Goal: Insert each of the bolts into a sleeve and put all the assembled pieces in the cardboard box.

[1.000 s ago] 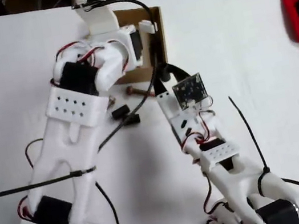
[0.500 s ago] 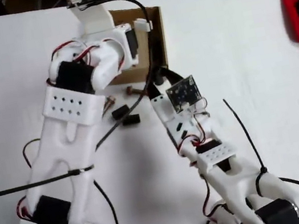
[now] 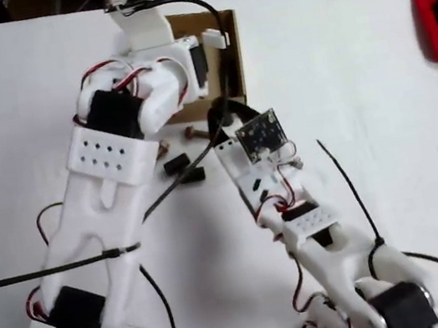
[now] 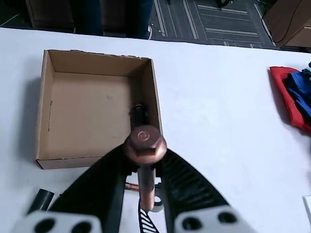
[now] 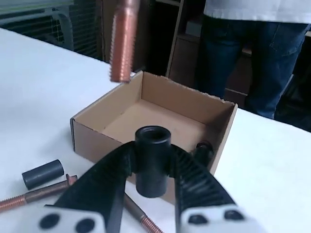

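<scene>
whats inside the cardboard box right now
One dark sleeve piece lies against a side wall of the cardboard box; the held bolt covers the floor near it.

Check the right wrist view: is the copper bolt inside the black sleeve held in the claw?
No, the copper bolt hangs apart from the black sleeve, whose open end shows no bolt in it.

The left arm [image 3: 108,158] hides most of the cardboard box [image 3: 235,63]; the hanging bolt [image 5: 121,41] runs off-frame.

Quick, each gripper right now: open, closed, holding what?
Left gripper: closed on a copper bolt.
Right gripper: closed on a black sleeve.
</scene>
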Tool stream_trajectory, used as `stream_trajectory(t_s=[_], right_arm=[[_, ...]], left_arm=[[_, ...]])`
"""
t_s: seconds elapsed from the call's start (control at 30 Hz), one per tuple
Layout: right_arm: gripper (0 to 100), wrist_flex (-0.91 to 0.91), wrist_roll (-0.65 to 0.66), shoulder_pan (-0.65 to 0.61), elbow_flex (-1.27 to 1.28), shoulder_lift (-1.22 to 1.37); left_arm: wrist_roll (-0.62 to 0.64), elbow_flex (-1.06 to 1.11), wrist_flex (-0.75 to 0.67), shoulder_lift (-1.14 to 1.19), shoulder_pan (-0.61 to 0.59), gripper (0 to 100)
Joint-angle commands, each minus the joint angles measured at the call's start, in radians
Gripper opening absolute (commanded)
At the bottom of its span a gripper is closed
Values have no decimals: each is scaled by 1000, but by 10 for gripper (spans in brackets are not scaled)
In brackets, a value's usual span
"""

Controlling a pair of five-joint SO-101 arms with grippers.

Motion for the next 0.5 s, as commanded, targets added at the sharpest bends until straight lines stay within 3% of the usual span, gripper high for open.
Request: stream_trajectory(t_s=[0.0,0.07,0.47], right_arm=[[22,-7,0,-4,-81,67],[22,-7,0,-4,-94,91],[22,1,-2,-12,-38,-74]], left_arm=[[74,-28,-12,-6,15,24],[120,-27,-12,-5,15,24],[123,-25,-12,-3,18,24]])
